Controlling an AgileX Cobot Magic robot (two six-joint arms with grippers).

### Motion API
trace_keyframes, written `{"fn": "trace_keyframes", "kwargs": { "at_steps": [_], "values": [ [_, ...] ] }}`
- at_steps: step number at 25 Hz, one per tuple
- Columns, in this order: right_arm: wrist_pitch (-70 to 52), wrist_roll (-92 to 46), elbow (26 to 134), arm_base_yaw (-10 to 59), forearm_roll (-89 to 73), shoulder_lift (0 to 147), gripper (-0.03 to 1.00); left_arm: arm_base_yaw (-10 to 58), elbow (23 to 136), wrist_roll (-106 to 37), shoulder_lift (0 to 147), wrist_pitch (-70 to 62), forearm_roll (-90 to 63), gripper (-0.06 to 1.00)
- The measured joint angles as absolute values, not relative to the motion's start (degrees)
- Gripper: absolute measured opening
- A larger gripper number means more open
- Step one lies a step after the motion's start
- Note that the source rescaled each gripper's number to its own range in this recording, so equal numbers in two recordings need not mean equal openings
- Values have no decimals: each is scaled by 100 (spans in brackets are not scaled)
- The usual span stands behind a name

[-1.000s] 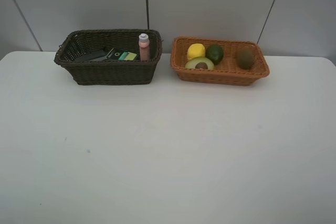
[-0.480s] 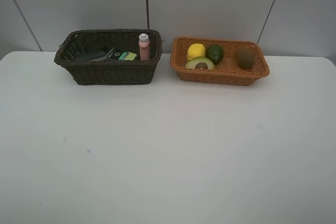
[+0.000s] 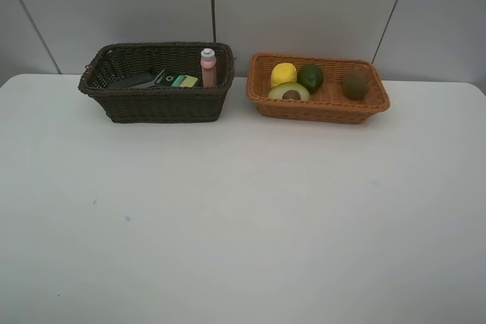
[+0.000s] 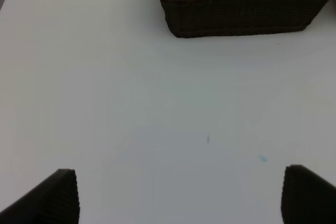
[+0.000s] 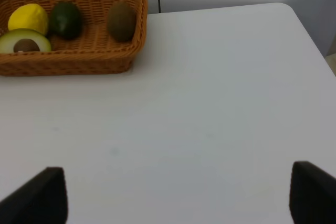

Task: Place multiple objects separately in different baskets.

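- Evidently the sorting looks finished: the white table (image 3: 243, 225) carries only the two baskets at its far edge.
- The dark brown woven wicker basket (image 3: 156, 104), toward eleven o'clock in the overhead view, holds the pink white-capped bottle (image 3: 208, 68) standing upright in its right corner, beside a black rectangular item with a green and yellow label (image 3: 176, 80).
- The shallower orange-tan woven basket (image 3: 319, 108), toward one o'clock, holds the yellow lemon (image 3: 283, 73), the whole green avocado (image 3: 310, 77), the halved avocado (image 3: 288, 92) lying cut face up, and the brown kiwi (image 3: 355, 83).
- The left gripper (image 4: 178, 195) and right gripper (image 5: 178, 195) hang over bare table, fingers spread wide, holding nothing.
- Best practice now, I judge: keep both arms back and clear of the baskets.
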State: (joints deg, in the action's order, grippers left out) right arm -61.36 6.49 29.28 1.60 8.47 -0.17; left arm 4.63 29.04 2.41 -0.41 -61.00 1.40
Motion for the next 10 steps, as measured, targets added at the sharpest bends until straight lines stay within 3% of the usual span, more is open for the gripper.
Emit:
{"fn": "trace_keyframes", "kwargs": {
  "at_steps": [10],
  "values": [
    [-6136, 649, 2928, 160, 847, -17, 100, 463, 2904, 241, -41, -6100, 140, 100]
  ]
}}
